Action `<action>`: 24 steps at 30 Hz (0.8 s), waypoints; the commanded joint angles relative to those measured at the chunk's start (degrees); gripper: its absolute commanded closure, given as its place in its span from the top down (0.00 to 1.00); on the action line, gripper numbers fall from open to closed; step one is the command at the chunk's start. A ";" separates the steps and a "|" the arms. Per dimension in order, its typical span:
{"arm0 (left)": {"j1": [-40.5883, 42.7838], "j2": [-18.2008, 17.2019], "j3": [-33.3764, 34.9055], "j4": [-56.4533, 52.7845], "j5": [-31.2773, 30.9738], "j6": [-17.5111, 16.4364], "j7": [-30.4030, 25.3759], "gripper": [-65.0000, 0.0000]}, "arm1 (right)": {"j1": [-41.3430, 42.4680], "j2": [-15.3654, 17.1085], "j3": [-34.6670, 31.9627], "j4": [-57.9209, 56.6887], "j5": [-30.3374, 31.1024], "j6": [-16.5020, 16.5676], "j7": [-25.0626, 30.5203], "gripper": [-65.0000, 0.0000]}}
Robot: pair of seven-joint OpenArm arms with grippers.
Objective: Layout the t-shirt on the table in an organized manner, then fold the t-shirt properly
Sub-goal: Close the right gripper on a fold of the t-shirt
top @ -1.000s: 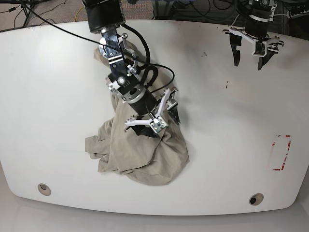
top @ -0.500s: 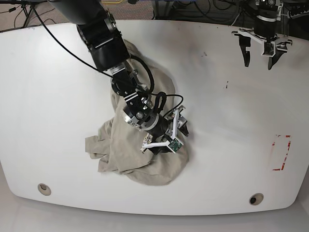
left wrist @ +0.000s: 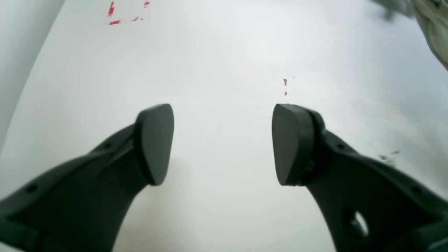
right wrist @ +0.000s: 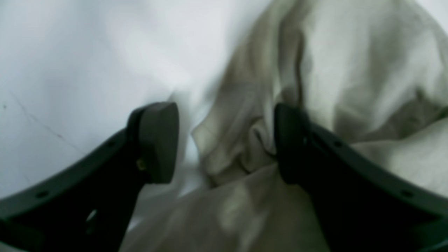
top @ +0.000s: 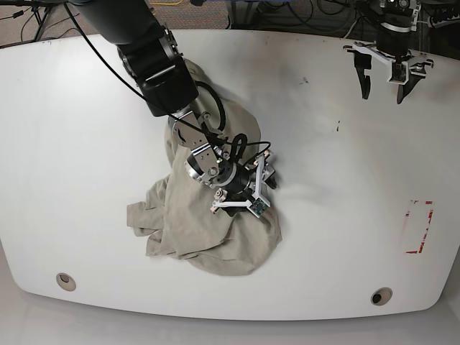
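The beige t-shirt (top: 194, 230) lies crumpled in a heap on the white table (top: 86, 144), left of centre. My right gripper (top: 253, 192) is pressed down at the heap's right edge. In the right wrist view this gripper (right wrist: 224, 143) is open, and a bunched fold of the t-shirt (right wrist: 231, 154) sits between its dark fingers (right wrist: 155, 140) without being pinched. My left gripper (top: 382, 95) hangs open above the far right of the table, away from the cloth. Between its pads (left wrist: 154, 143) the left wrist view shows only bare tabletop, with a corner of the t-shirt (left wrist: 434, 31) at the top right.
A red-tape rectangle (top: 419, 226) marks the table near its right edge, also visible as red tape (left wrist: 126, 14) in the left wrist view. Two round grey grommet holes (top: 65, 280) (top: 381, 295) sit near the front edge. The right arm and its cables cross the shirt's upper part.
The right arm reached further forward and sank lower, bringing its open gripper down onto the shirt's right side. The left gripper shifted slightly right and back, then held still.
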 commanded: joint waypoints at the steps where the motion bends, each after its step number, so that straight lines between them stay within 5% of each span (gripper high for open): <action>1: 0.54 -0.30 -0.28 0.86 -0.32 0.31 -1.27 0.63 | 1.43 -0.54 0.12 -0.60 0.38 -0.09 1.95 0.62; 9: 0.54 -0.30 -0.19 0.86 -0.32 0.31 -1.27 0.63 | 1.07 -0.54 0.30 -5.09 0.65 -0.44 5.20 0.58; 12: 0.54 -0.30 -0.19 0.86 -0.32 0.31 -1.27 0.63 | 0.19 -0.54 0.21 -4.91 0.29 -0.44 5.29 0.47; 18: -0.42 -0.30 -0.02 -0.11 -0.32 0.31 -1.27 0.63 | -0.33 -0.62 0.03 -1.31 0.21 -0.44 5.20 0.06; 24: -0.95 -0.30 -0.10 -1.07 -0.32 0.31 -1.27 0.63 | -0.42 -0.62 0.03 3.88 0.21 -0.44 2.04 0.00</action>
